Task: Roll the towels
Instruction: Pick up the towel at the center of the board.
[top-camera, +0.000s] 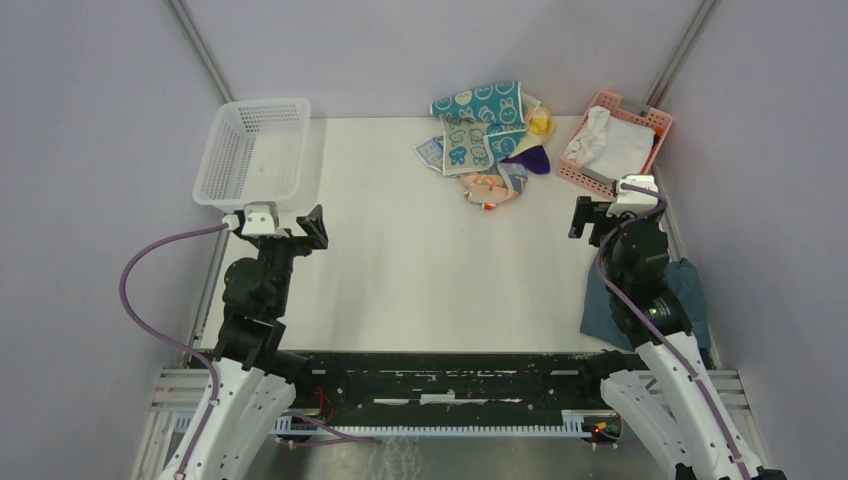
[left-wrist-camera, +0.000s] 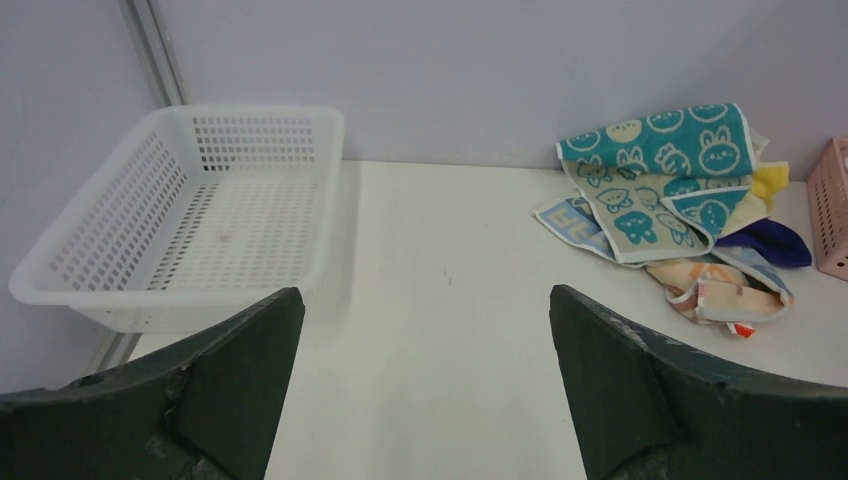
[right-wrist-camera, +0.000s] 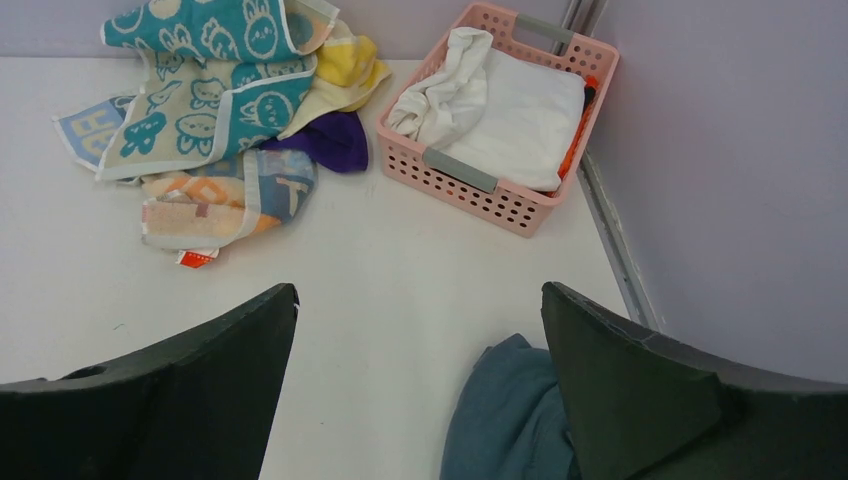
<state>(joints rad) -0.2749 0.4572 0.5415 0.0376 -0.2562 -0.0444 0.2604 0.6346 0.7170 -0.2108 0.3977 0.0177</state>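
**Gripper state.** Both grippers stand with fingers wide apart and hold nothing. The left gripper (top-camera: 308, 228) hovers at centre left of the top view, just below the white basket (top-camera: 255, 150). The right gripper (top-camera: 585, 215) hovers at centre right, below the pink basket (top-camera: 642, 115).

**Workpiece location.** The towels (top-camera: 490, 145) lie in one overlapping heap at upper centre of the table (top-camera: 420, 270), well apart from both grippers. The teal rabbit towel (right-wrist-camera: 215, 30) covers the top. The yellow towel (right-wrist-camera: 350, 60) and purple towel (right-wrist-camera: 330, 140) are partly buried. The peach-orange towel (right-wrist-camera: 215, 200) is crumpled at the lower edge.

**Probable faults.**
- Multiple pick-up: the layers overlap, so a pinch into the heap likely lifts several towels together.
- Uneven roll: no towel lies flat, so rolling without spreading first likely gives a loose bundle.
- Basket displacement: the purple towel lies just beside the pink basket, so a reach there may push the basket.
- Snagging: the blue-grey cloth (top-camera: 692, 290) lies under the right arm at lower right and may drag.
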